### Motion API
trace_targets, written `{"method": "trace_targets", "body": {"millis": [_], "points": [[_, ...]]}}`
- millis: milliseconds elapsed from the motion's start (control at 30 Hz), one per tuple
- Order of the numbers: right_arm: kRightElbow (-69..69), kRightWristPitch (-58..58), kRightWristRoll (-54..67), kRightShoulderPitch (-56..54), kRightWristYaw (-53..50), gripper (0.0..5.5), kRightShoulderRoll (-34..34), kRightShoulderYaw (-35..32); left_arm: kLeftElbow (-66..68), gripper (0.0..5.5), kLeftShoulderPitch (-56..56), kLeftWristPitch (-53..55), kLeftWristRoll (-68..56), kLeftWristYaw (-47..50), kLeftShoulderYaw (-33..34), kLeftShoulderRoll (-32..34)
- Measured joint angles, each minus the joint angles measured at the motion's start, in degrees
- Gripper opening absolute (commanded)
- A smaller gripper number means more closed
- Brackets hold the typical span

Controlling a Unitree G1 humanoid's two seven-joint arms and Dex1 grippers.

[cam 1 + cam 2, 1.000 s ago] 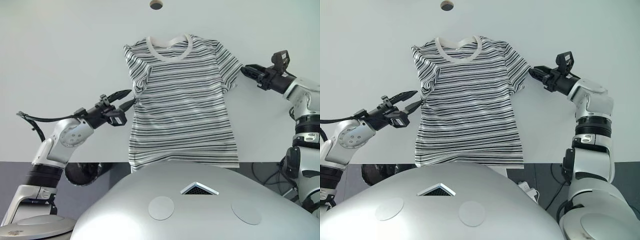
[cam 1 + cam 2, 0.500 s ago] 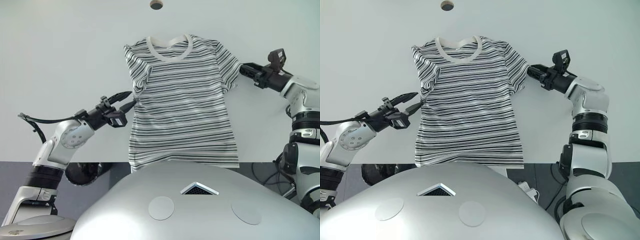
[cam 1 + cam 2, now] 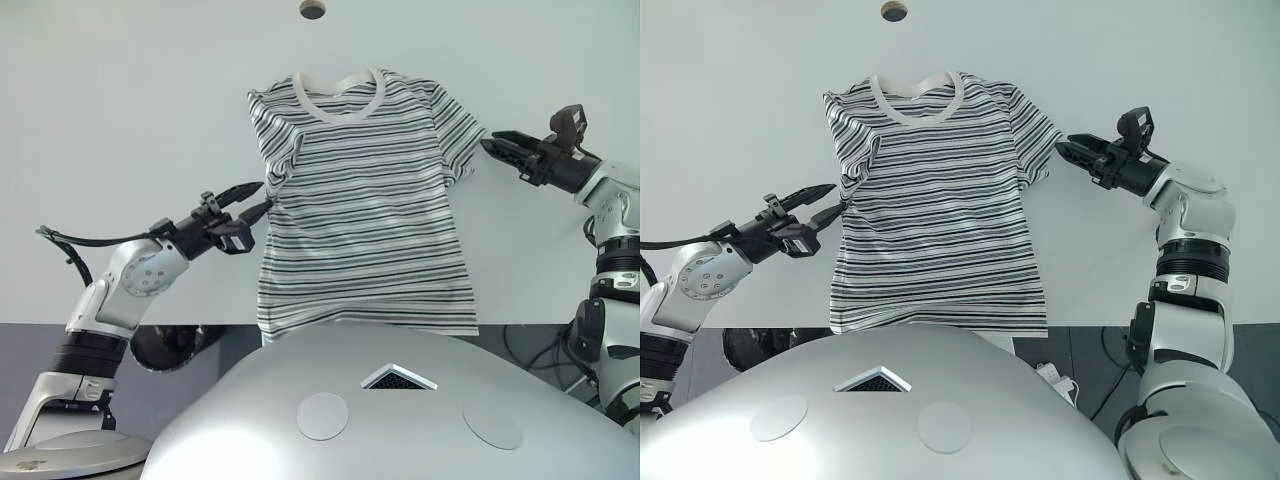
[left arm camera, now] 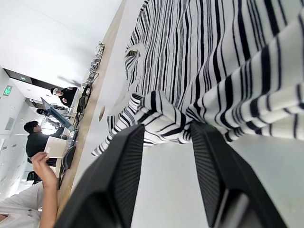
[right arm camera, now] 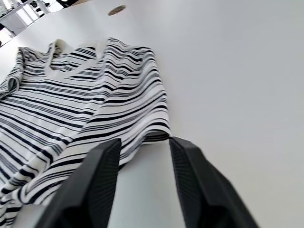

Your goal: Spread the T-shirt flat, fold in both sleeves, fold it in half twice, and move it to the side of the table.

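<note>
After nudging in at the hem half a second ago, have drawn the right gripper [image 3: 492,140] slightly outward, away from the right sleeve [image 3: 458,135] of the black-and-white striped cotton T-shirt [image 3: 365,200]. Fingers apart, holding nothing, tips just beside the sleeve hem over the white table [image 3: 120,120]. No shift at the left gripper [image 3: 262,194]: also spread and empty, tips at the shirt's side below the bunched left sleeve [image 3: 275,160]. Shirt lying mid-table, collar far, body smooth, right sleeve out flat, left sleeve crumpled inward. Probably means spreading nearly done, left sleeve to straighten, folds not yet begun. Right forearm stretched low, pointing inward at the sleeve; left forearm likewise, elbow bent near the table's edge.
</note>
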Motion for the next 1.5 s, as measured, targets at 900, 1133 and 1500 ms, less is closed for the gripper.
{"method": "trace_targets", "body": {"millis": [900, 1133, 1500], "points": [[9.6, -3.0, -3.3, -7.8, -0.6, 1.93, 2.9, 3.5, -0.7, 1.81, -0.5, 1.2, 1.0, -0.2, -0.2, -0.2], [9.2, -3.0, -3.2, -7.8, 0.0, 0.67, 2.9, 2.6, -1.3, 1.81, -0.4, 1.5, 1.6, -0.1, -0.5, -0.7], [6.2, -1.7, -2.9, -6.8, -1.8, 0.24, 2.8, 1.8, -1.2, 1.81, -0.4, 1.5, 1.7, -0.1, -0.6, -1.2]]}}
